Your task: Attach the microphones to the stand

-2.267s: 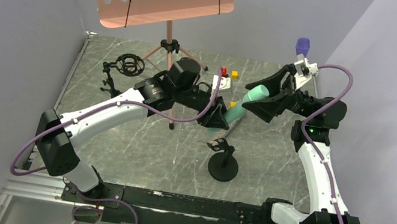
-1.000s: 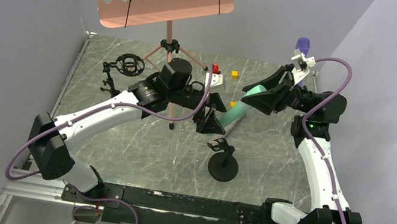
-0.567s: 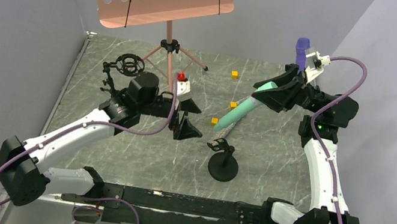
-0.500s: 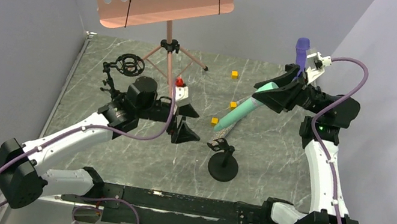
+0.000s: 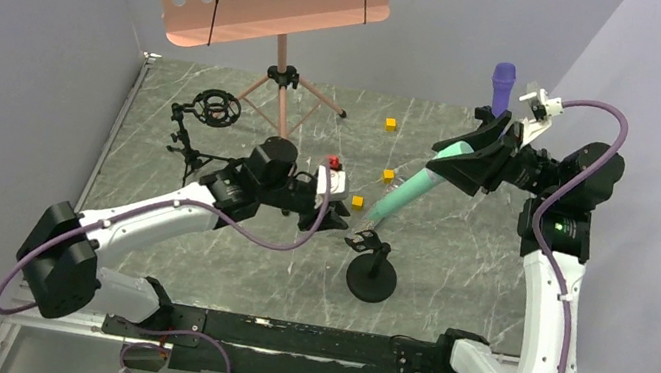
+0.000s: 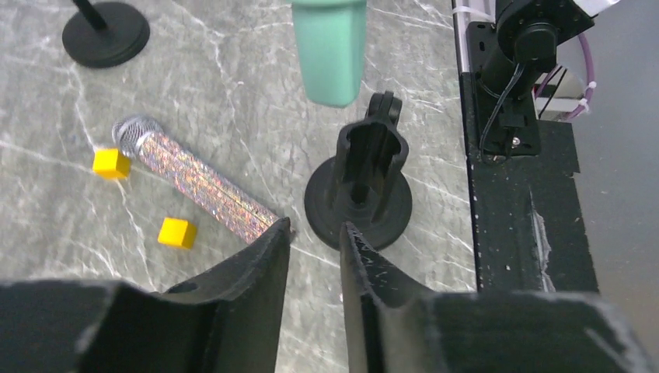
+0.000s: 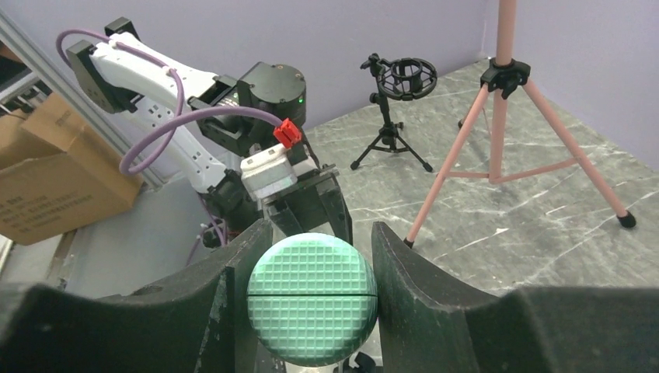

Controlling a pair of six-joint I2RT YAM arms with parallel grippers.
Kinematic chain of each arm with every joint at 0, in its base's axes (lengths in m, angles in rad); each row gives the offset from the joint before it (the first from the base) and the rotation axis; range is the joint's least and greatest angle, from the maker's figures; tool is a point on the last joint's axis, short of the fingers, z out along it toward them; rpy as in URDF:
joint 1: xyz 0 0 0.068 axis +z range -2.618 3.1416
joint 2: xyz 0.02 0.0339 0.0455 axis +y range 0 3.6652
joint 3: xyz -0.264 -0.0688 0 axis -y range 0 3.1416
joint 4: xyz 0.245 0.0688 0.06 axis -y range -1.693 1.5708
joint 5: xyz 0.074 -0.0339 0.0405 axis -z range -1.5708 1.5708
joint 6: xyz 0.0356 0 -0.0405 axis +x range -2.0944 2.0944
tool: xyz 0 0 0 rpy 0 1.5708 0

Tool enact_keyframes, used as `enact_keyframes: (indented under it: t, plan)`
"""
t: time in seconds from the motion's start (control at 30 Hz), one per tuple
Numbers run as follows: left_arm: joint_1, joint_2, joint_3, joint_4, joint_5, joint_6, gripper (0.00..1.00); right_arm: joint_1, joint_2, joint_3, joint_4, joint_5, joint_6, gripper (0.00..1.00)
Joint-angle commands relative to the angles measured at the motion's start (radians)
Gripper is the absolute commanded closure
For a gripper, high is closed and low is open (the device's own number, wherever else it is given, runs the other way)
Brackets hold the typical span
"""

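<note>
Mic number two is my guess for the step in hand: from the top camera the right gripper (image 5: 460, 165) holds the mint-teal microphone (image 5: 407, 189) slanted in the air, tail aimed down toward the clip of the little black stand (image 5: 371, 272). The purple microphone (image 5: 503, 84) is upright at the far right, and the left gripper (image 5: 343, 211) hovers near the clip. Left wrist view: its fingers (image 6: 276, 241) are a narrow gap apart with nothing in it, the stand is just beyond, the teal tail is short of the clip, and the glittery microphone (image 6: 198, 186) lies flat on the table (image 6: 233, 78) by two yellow cubes (image 6: 111, 163). Right wrist view: fingers clamped either side of the mesh head. Next move probably needs the tail lined up with the clip and pushed in without tipping the stand
</note>
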Motion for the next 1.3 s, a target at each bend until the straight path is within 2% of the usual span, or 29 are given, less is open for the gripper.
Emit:
enact_keyframes:
  t: [0.0, 0.03, 0.07, 0.1, 0.13, 0.47, 0.83, 1.27]
  plan:
    - [-0.040, 0.067, 0.100, 0.001, 0.052, 0.117, 0.71, -0.007, -0.046, 0.105, -0.381, 0.026, -0.303, 0.89]
    - [-0.042, 0.084, 0.112, -0.001, 0.082, 0.132, 0.79, -0.008, -0.054, 0.111, -0.414, 0.028, -0.324, 0.89]
    - [-0.045, 0.101, 0.124, -0.037, 0.102, 0.144, 0.93, -0.009, -0.061, 0.111, -0.435, 0.027, -0.335, 0.89]
    - [-0.048, 0.113, 0.132, -0.049, 0.106, 0.148, 0.99, -0.010, -0.069, 0.105, -0.447, 0.025, -0.342, 0.89]
    - [-0.050, 0.121, 0.134, -0.055, 0.102, 0.155, 1.00, -0.011, -0.079, 0.095, -0.454, 0.024, -0.345, 0.89]
    - [-0.071, 0.165, 0.150, -0.065, 0.110, 0.181, 0.87, -0.018, -0.118, 0.050, -0.488, 0.019, -0.384, 0.89]
    - [-0.086, 0.185, 0.144, -0.088, 0.123, 0.194, 0.83, -0.020, -0.119, 0.000, -0.498, 0.050, -0.429, 0.89]
    - [-0.085, 0.118, 0.092, -0.040, 0.099, 0.172, 0.85, -0.023, -0.127, -0.009, -0.509, 0.055, -0.444, 0.89]
